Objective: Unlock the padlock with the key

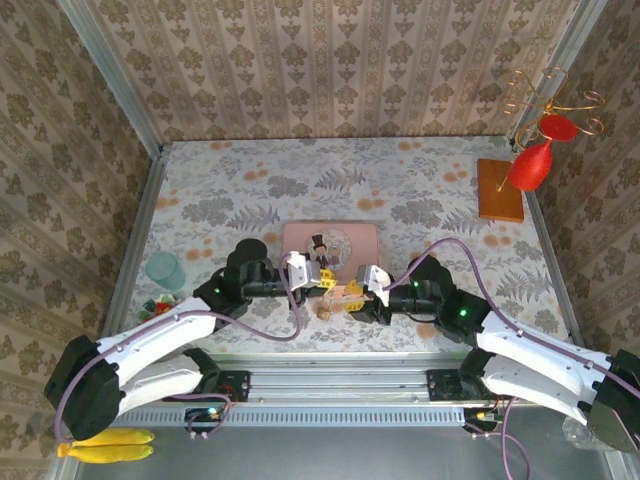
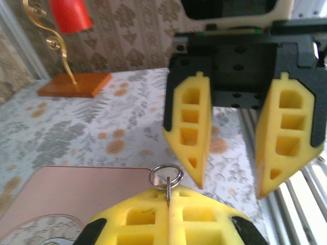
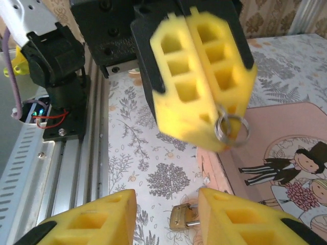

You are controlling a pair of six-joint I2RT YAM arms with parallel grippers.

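One padlock (image 3: pixel 180 218) lies flat, shackle toward the tin (image 3: pixel 276 122).

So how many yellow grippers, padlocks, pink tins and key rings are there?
yellow grippers: 2, the left gripper and the right gripper
padlock: 1
pink tin: 1
key ring: 1
total: 5
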